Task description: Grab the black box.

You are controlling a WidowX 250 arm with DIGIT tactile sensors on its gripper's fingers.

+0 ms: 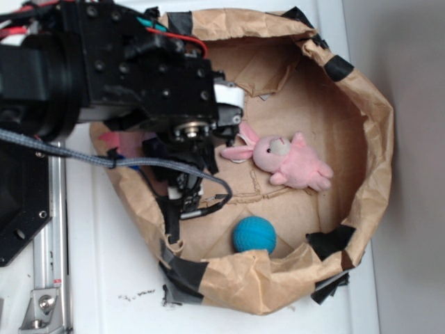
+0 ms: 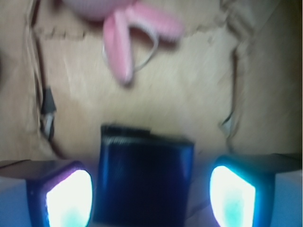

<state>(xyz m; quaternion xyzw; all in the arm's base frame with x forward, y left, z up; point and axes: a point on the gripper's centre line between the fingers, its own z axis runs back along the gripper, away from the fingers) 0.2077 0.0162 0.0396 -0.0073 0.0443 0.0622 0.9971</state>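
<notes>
The black box [image 2: 144,179] lies flat on the brown paper floor, dark and slightly glossy, in the wrist view at bottom centre. My gripper [image 2: 150,196] is open and straddles it. The left pad [image 2: 68,198] is close to the box's left side, and the right pad [image 2: 233,196] stands a small gap off its right side. In the exterior view the gripper [image 1: 182,191] reaches down at the left inside the paper bag, and the arm hides the box there.
A pink plush bunny [image 1: 281,158] lies mid-bag; its ears show in the wrist view [image 2: 123,42] just beyond the box. A teal ball [image 1: 254,234] sits near the front wall. The crumpled paper bag wall [image 1: 375,139] with black tape strips [image 1: 330,240] rings everything.
</notes>
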